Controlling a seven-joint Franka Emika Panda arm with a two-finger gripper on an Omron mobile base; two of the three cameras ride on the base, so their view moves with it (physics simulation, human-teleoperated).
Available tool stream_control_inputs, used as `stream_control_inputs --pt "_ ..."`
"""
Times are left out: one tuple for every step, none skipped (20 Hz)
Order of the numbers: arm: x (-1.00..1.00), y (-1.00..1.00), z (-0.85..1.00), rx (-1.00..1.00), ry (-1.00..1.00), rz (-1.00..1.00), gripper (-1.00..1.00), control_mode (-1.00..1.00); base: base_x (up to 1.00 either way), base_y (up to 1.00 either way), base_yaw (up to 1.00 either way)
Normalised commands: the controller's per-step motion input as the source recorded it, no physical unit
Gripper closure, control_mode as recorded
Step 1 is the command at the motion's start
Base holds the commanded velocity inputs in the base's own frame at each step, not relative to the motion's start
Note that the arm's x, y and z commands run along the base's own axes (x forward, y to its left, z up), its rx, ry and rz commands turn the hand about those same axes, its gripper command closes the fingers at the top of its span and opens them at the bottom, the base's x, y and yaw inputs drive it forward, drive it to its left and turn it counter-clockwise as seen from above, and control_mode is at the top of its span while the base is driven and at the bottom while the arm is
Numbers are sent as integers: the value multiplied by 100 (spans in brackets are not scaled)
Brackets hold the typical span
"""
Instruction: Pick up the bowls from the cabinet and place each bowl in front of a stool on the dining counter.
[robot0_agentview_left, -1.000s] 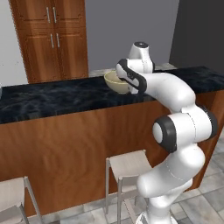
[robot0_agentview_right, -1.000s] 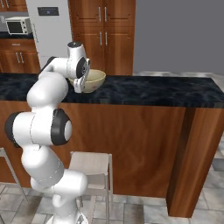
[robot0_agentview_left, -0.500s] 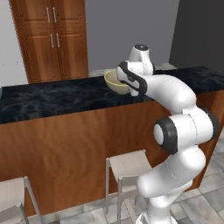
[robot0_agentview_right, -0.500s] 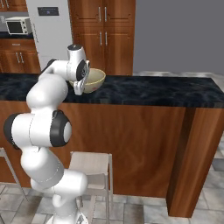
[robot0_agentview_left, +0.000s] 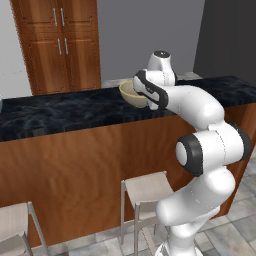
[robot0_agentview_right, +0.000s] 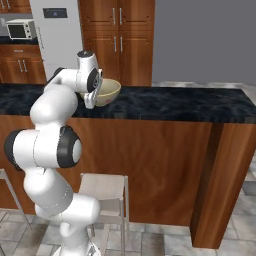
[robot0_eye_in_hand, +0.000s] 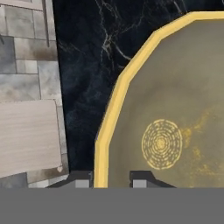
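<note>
An olive-tan bowl (robot0_agentview_left: 130, 93) (robot0_agentview_right: 111, 92) with a yellowish rim stands upright on the black marbled dining counter (robot0_agentview_left: 60, 112) (robot0_agentview_right: 175, 105), above a stool (robot0_agentview_left: 145, 187) (robot0_agentview_right: 102, 187). My gripper (robot0_eye_in_hand: 109, 181) points down at the bowl's near edge, and its two dark fingertips sit on either side of the yellow rim. In the hand view the bowl (robot0_eye_in_hand: 175, 109) shows a ringed mark on its inner floor, with the counter (robot0_eye_in_hand: 87, 52) under it and the stool seat (robot0_eye_in_hand: 28, 135) below at the left. The cabinet is in view.
A second stool (robot0_agentview_left: 12, 220) stands further left along the counter's wood front. Behind the counter are a tall wooden pantry (robot0_agentview_left: 60, 45) (robot0_agentview_right: 120, 40), a white fridge (robot0_agentview_right: 55, 35) and a microwave (robot0_agentview_right: 20, 30). The counter's right end (robot0_agentview_right: 225, 165) drops to a tiled floor.
The bowl stays in the same spot on the counter. The arm and hand have barely shifted over it.
</note>
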Motion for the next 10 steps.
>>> stream_control_inputs --pt "0 0 0 0 0 0 -100 -100 0 0 0" --pt "0 0 0 0 0 0 -100 -100 0 0 0" --pt "0 0 0 0 0 0 -100 -100 0 0 0" --pt "0 0 0 0 0 0 -100 -100 0 0 0" --pt "0 0 0 0 0 0 -100 -100 0 0 0" --pt "0 0 0 0 0 0 -100 -100 0 0 0" --pt "0 0 0 0 0 0 -100 -100 0 0 0" --pt "0 0 0 0 0 0 -100 -100 0 0 0" --pt "0 0 0 0 0 0 -100 -100 0 0 0" --pt "0 0 0 0 0 0 -100 -100 0 0 0"
